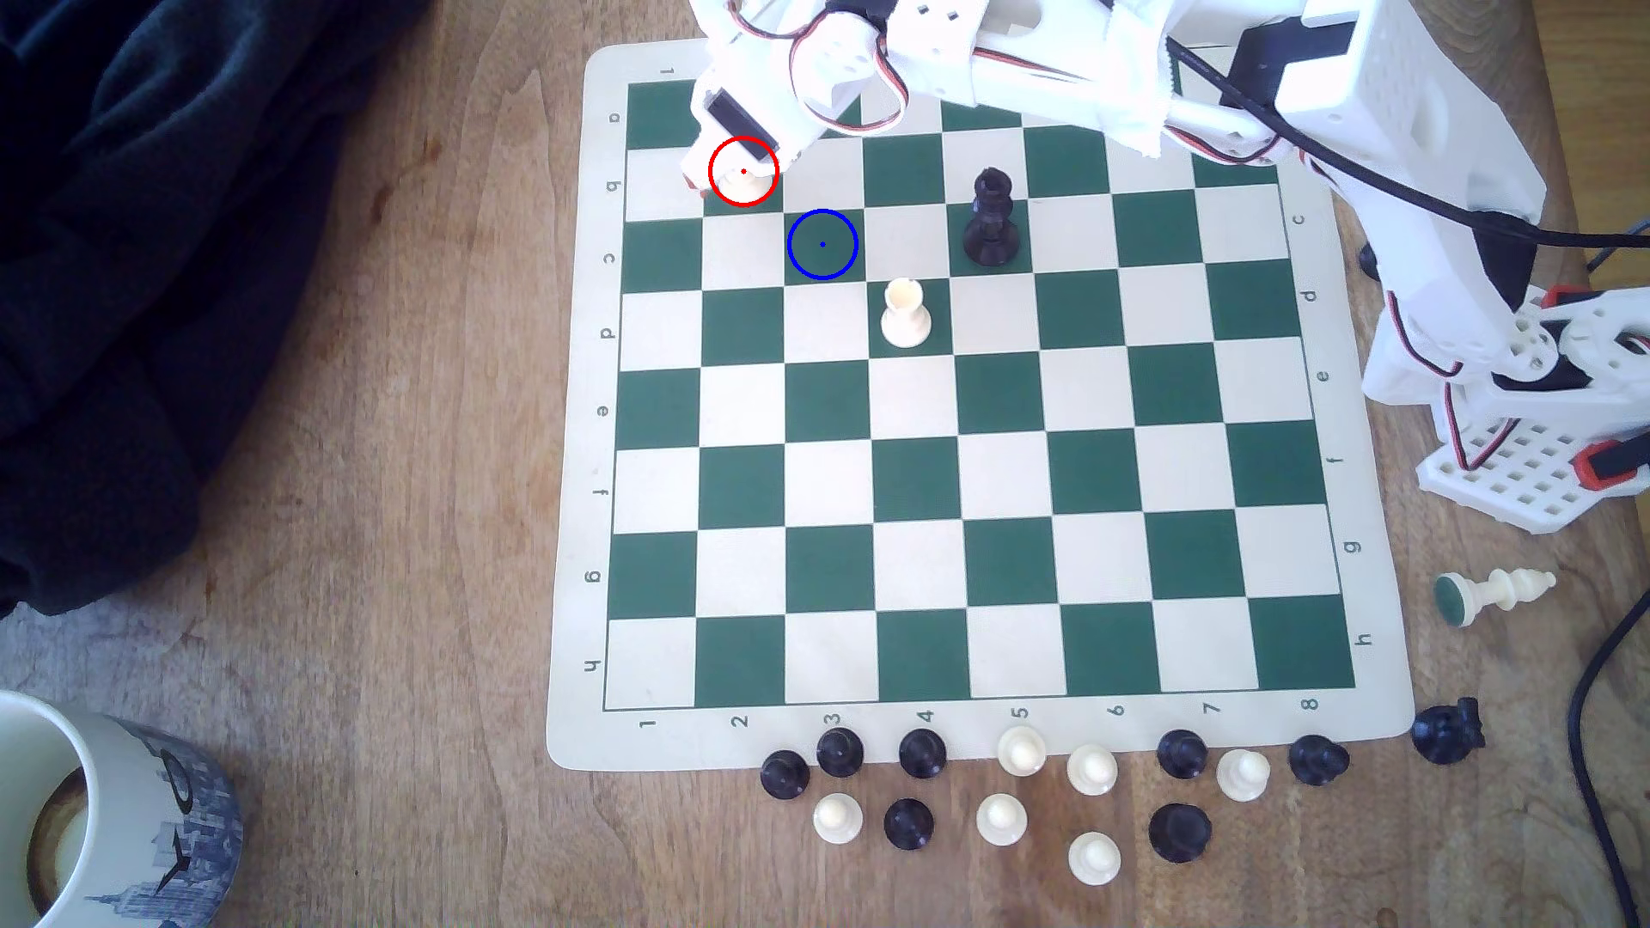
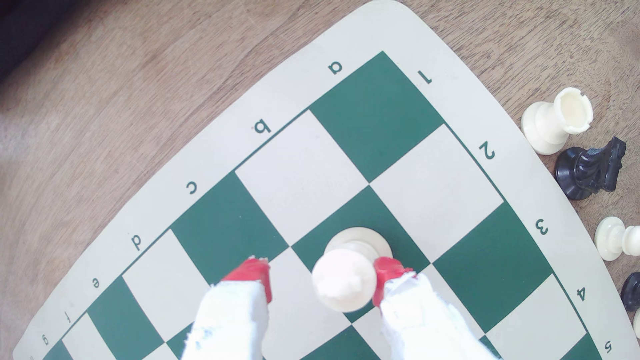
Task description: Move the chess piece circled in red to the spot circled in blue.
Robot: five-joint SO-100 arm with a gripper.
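1. Wooden tabletop (image 1: 375,500) carries a green-and-cream chessboard (image 1: 973,741), with a dark cloth (image 1: 152,223) at the exterior view's left and a mug (image 1: 80,803) at its near left corner.
2. Spare black and cream pieces (image 1: 1000,794) stand in a loose cluster off the near edge of the board, and one cream piece (image 1: 1500,593) lies on its side off the right edge.
3. On the board, the cream-white piece ringed in red (image 1: 744,178) stands upright on a dark green square near the far left corner; in the wrist view (image 2: 346,280) its wide round base sits well inside that square.
4. The blue-ringed square (image 1: 822,244) is one step diagonally nearer and to the right in the exterior view, bare, touching the piece's square at a corner.
5. A shorter cream piece (image 1: 905,314) stands one diagonal further on, and a tall black piece (image 1: 991,219) stands to the right of the target, two squares off.
6. The gripper (image 2: 322,278) is down around the piece with its red-tipped fingers (image 2: 258,275) spread: one tip looks to touch the piece's head, the other stands apart with clear board between.
7. My reading: this is the grasp step, not yet closed on the piece.
8. Next the fingers need to close on the stem, lift clear, shift one square diagonally, and set down without nearing the short cream piece.
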